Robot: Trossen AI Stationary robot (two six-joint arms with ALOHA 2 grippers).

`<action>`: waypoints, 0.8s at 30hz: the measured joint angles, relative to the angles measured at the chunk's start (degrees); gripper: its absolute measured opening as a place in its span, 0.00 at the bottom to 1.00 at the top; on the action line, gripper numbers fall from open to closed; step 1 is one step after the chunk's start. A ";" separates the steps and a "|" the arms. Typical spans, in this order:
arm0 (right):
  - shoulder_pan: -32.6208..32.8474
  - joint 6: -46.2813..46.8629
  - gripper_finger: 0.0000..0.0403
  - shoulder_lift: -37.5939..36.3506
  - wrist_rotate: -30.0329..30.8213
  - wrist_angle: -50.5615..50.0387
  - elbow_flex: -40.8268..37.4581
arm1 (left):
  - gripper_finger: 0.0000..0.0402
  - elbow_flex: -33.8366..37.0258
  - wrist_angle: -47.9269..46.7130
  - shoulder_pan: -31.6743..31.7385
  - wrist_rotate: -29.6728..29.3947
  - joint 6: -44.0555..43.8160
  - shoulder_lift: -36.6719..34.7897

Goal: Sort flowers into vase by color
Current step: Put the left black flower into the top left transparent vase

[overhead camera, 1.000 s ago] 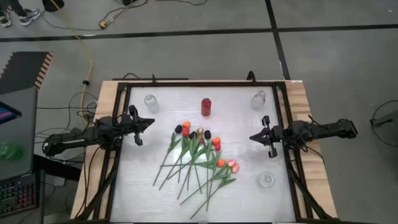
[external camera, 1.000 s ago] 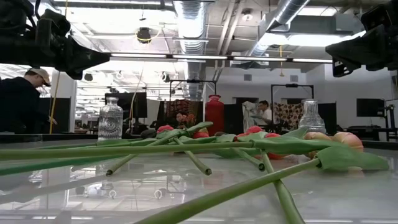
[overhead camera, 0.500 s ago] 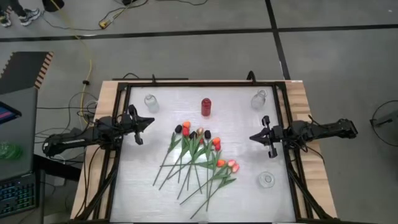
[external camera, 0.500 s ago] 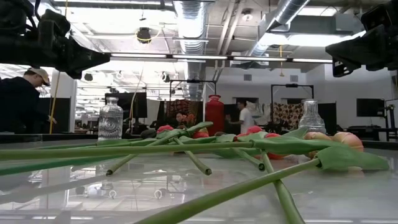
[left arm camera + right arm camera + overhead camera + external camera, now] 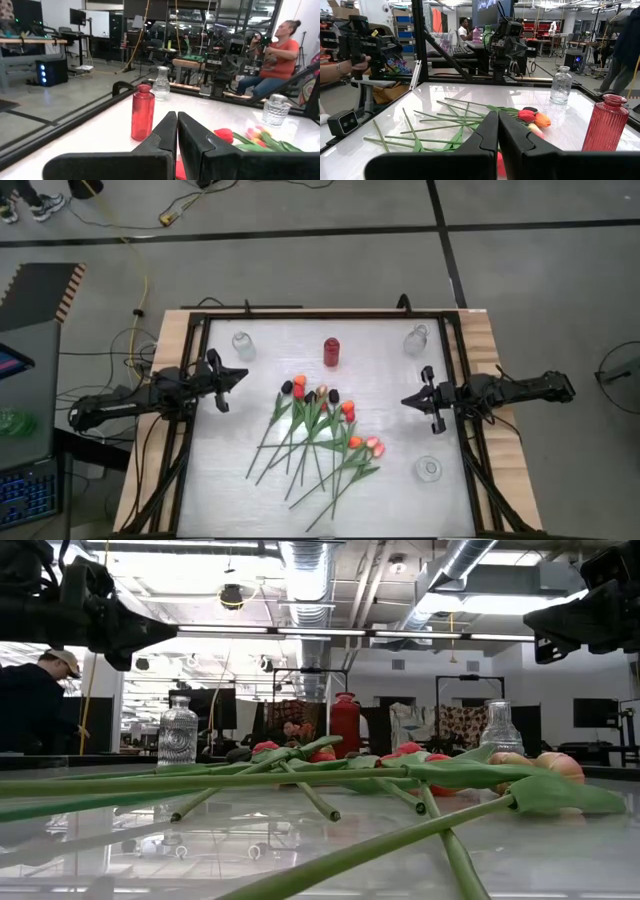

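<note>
- Parking both arms clear: left gripper (image 5: 228, 381) and right gripper (image 5: 418, 401) flank the pile, fingers together, empty.
- Loose green-stemmed artificial tulips (image 5: 318, 430) lie mid-worktop; red ribbed glass vase (image 5: 331, 352) and clear ones ring them, reachable, unfilled.

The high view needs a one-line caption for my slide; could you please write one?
Tulips lie piled mid-table among one red vase and three clear vases, left gripper and right gripper waiting shut at either side.

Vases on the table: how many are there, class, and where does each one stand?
4: a red vase at the far middle, clear vases at the far left, far right and near right. None seems hidden.
</note>
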State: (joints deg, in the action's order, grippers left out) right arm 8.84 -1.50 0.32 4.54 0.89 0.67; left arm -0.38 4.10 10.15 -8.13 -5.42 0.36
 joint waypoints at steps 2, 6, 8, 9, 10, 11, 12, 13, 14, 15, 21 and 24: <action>0.02 0.02 0.10 0.00 0.00 0.00 0.00 | 0.00 0.02 0.42 0.00 -0.05 0.12 0.00; 0.01 0.01 0.10 0.00 0.00 0.01 -0.01 | 0.01 0.01 1.63 0.01 -0.06 -0.31 0.00; 0.01 0.01 0.10 0.00 -0.01 0.00 -0.01 | 0.02 0.02 2.75 0.01 -0.10 -1.57 0.00; 0.02 0.00 0.10 0.00 0.00 0.00 -0.02 | 0.04 0.02 3.53 0.02 -0.15 -2.26 0.00; 0.02 0.00 0.10 0.00 0.00 0.02 0.00 | 0.06 0.02 4.04 0.00 -0.19 -2.75 0.00; 0.02 0.00 0.10 0.00 0.00 0.02 0.00 | 0.08 0.02 4.67 0.02 -0.23 -3.05 0.00; 0.00 0.00 0.10 0.00 0.00 0.02 0.00 | 0.10 0.02 5.28 0.02 -0.23 -3.63 0.00; 0.00 0.00 0.10 0.00 0.00 0.02 0.00 | 0.12 0.02 5.92 0.00 -0.27 -4.36 0.07; 0.00 0.00 0.10 0.00 0.00 0.02 -0.02 | 0.15 0.02 6.94 0.00 -0.46 -4.92 0.34; 0.00 0.00 0.10 0.00 0.00 0.02 0.00 | 0.17 0.01 7.77 0.01 -0.69 -5.36 0.69; 0.00 0.00 0.10 0.00 0.00 0.59 -0.05 | 0.31 -2.43 8.82 0.01 -1.35 -5.80 6.84; 0.00 0.00 0.10 0.00 0.05 1.58 -0.13 | 0.35 -4.86 8.22 0.02 -1.77 -5.83 12.22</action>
State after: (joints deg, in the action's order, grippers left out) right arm 8.84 -1.50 0.32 4.59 2.46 0.54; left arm -5.25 12.32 10.17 -9.90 -11.25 12.59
